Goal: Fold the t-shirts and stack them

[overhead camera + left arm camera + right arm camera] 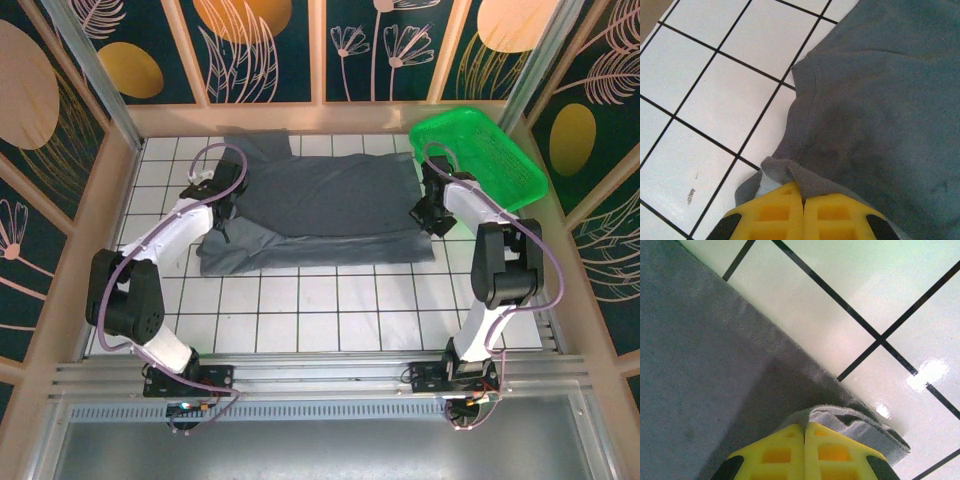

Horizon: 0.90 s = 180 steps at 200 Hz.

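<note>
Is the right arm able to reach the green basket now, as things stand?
Probably yes for reach: the green basket sits just beyond the right gripper, with nothing between them. But its jaws are shut on the edge of the t-shirt, so it must let go first.

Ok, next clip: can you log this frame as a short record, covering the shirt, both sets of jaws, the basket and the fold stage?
t-shirt: dark grey, spread on the far half of the table, lying in more than one layer
left jaws: shut, pinching a bunched fold at the shirt's left edge
right jaws: shut, pinching a fold at the shirt's right edge
basket: green, far right corner, behind the right arm
table: white tiles with dark lines
stage: fold under way, both edges gripped, no stack seen
</note>
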{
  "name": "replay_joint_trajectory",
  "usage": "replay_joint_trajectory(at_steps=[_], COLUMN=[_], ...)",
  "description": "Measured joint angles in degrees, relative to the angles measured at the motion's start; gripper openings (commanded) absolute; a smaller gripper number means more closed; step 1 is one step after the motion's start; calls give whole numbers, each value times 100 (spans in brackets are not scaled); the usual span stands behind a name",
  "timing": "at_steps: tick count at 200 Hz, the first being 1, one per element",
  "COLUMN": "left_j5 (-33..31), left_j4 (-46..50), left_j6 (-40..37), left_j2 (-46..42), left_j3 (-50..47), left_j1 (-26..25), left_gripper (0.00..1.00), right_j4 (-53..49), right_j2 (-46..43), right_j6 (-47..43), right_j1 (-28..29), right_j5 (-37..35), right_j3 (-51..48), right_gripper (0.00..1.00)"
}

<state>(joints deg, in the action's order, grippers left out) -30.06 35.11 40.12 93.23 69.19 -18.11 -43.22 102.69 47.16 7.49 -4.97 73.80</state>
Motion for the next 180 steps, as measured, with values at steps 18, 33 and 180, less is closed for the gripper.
replay_joint_trajectory(at_steps=[18, 33, 180], left_j5=[0, 0, 114], left_j4=[-35, -63, -166], left_j6=[-9, -13, -328], left_j2=[66, 96, 837], left_j3=[17, 17, 715], left_j1=[7, 17, 199], left_gripper=[0, 0, 69], right_j4=[26, 44, 245], right_j2=[35, 74, 466], right_j6=[26, 39, -212], right_j1=[0, 0, -87], right_j5=[-33, -94, -103], right_j3=[0, 0, 400], right_gripper=[0, 0, 55])
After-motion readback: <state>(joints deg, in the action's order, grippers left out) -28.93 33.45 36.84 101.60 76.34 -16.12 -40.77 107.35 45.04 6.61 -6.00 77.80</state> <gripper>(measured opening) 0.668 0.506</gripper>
